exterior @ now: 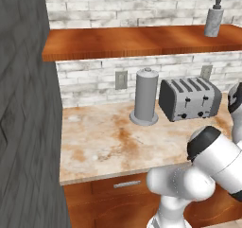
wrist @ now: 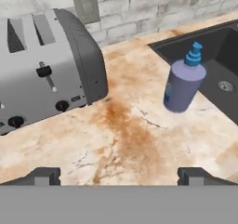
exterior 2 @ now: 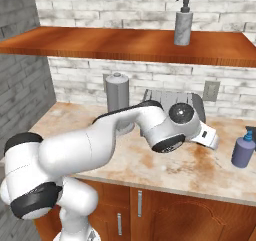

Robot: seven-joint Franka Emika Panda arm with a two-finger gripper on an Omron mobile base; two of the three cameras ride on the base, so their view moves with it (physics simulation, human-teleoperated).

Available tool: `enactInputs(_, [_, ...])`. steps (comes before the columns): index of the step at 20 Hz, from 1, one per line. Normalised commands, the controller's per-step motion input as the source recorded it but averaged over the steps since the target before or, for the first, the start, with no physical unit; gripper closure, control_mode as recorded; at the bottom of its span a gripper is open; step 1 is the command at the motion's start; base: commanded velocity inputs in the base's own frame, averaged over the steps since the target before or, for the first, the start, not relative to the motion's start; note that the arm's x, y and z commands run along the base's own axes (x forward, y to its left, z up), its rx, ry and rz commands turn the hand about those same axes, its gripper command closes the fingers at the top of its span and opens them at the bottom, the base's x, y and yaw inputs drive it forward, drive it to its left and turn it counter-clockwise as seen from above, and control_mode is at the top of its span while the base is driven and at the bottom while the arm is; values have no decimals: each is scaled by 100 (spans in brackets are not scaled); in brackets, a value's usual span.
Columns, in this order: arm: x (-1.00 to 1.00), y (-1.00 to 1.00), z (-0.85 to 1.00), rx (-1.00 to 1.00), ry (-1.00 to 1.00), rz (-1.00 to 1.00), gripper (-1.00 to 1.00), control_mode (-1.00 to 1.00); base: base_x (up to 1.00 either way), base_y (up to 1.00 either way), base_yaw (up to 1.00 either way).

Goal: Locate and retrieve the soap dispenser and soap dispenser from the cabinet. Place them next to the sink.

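Observation:
A speckled grey soap dispenser (exterior: 213, 18) (exterior 2: 183, 22) with a black pump stands upright near the right end of the reddish-brown cabinet shelf (exterior: 132, 42) (exterior 2: 115, 45). The blue-purple soap dispenser (exterior 2: 244, 150) (wrist: 183, 81) stands upright on the counter, right at the rim of the dark sink (wrist: 223, 46). My gripper (wrist: 119, 175) hovers low over the counter in front of the toaster, open, with nothing between its fingertips (wrist: 44, 175). The blue-purple bottle is ahead and to the right of it, well apart.
A grey toaster (exterior: 189, 98) (wrist: 42, 69) sits against the brick wall. A taller plain grey cylinder (exterior: 145, 97) (exterior 2: 117, 97) stands left of it. A dark grey panel (exterior: 23, 118) walls off the left. Drawer fronts (exterior: 123, 187) run under the counter.

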Motion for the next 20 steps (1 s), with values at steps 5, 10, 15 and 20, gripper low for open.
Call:
enactInputs(5, [-47, 16, 75, -13, 1, 9, -100, -100, 0, 0, 0])
enactInputs(10, [-43, 30, 81, -10, 0, 9, -100, -100, 0, 0, 0])
enactInputs(15, [-35, 43, 79, -7, 0, 11, -100, -100, 0, 0, 0])
enactInputs(20, [-27, 35, 74, 6, -1, 3, -100, -100, 0, 0, 0])
